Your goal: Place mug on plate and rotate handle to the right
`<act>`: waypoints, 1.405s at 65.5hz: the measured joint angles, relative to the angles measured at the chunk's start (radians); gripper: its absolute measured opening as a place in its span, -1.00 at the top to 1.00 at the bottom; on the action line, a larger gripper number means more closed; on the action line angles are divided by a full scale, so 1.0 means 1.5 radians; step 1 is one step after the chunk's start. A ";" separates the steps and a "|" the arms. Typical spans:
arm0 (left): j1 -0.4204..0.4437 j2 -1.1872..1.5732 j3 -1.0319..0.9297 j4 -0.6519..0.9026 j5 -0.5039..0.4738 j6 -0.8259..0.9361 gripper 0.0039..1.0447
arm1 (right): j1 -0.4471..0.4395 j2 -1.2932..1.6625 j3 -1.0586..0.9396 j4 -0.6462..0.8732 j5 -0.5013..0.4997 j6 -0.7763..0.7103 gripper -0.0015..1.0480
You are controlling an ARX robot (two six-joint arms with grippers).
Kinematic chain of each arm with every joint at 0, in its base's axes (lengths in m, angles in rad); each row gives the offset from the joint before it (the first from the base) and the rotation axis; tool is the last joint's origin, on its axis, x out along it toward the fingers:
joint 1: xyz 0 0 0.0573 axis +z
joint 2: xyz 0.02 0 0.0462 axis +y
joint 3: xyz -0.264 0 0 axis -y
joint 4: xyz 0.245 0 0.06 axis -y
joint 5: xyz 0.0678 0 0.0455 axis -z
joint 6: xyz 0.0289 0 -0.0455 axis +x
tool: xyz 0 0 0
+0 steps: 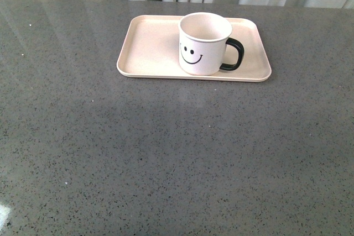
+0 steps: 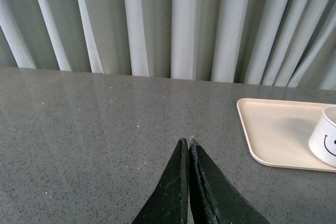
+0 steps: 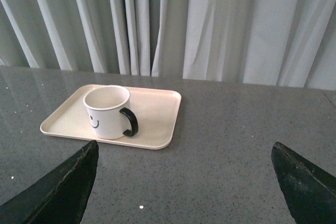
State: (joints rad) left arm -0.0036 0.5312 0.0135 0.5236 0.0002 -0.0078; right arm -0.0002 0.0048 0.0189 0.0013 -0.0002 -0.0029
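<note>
Right gripper (image 3: 184, 144) gapes; mug (image 1: 202, 45) upright on plate (image 1: 149, 42) (handle (image 1: 241, 53) pointing right).

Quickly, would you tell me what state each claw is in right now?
Left claw: closed, holding nothing.
Right claw: open, holding nothing.

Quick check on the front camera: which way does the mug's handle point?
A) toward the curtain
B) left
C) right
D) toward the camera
C: in the front view the handle sticks out from the right side of the mug, which stands upright on the plate.
</note>
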 joint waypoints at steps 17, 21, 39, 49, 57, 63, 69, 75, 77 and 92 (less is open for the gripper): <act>0.000 -0.090 0.000 -0.085 0.000 0.000 0.98 | 0.000 0.000 0.000 0.000 0.000 0.000 -0.82; 0.000 -0.108 0.000 -0.103 0.000 0.000 0.98 | 0.000 0.000 0.000 0.000 0.000 0.000 -0.82; 0.000 -0.181 0.000 -0.175 0.000 0.000 0.98 | 0.000 0.000 0.000 0.000 0.000 0.000 -0.82; 0.000 -0.221 0.000 -0.215 0.000 0.000 0.98 | 0.000 0.000 0.000 0.000 0.000 0.000 -0.82; 0.000 -0.274 0.000 -0.282 0.000 0.000 0.98 | 0.000 0.000 0.000 0.000 0.000 0.000 -0.82; 0.000 -0.341 0.000 -0.345 0.000 0.000 0.98 | 0.000 0.000 0.000 0.000 0.000 0.000 -0.82; 0.001 -0.343 0.000 -0.349 0.000 0.000 0.98 | 0.000 0.000 0.000 0.000 0.000 0.000 -0.82; 0.001 -0.343 0.000 -0.349 0.000 0.000 0.98 | 0.000 0.000 0.000 0.000 0.000 0.000 -0.82; 0.001 -0.343 0.000 -0.349 0.000 0.000 0.98 | 0.000 0.000 0.000 0.000 0.000 0.000 -0.82; 0.001 -0.343 0.000 -0.349 0.000 0.000 0.48 | 0.000 0.000 0.000 0.000 0.000 0.000 -0.82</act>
State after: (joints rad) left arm -0.0025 0.0162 0.0135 -0.0006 0.0002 -0.0078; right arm -0.0002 0.0048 0.0189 0.0013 0.0002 -0.0029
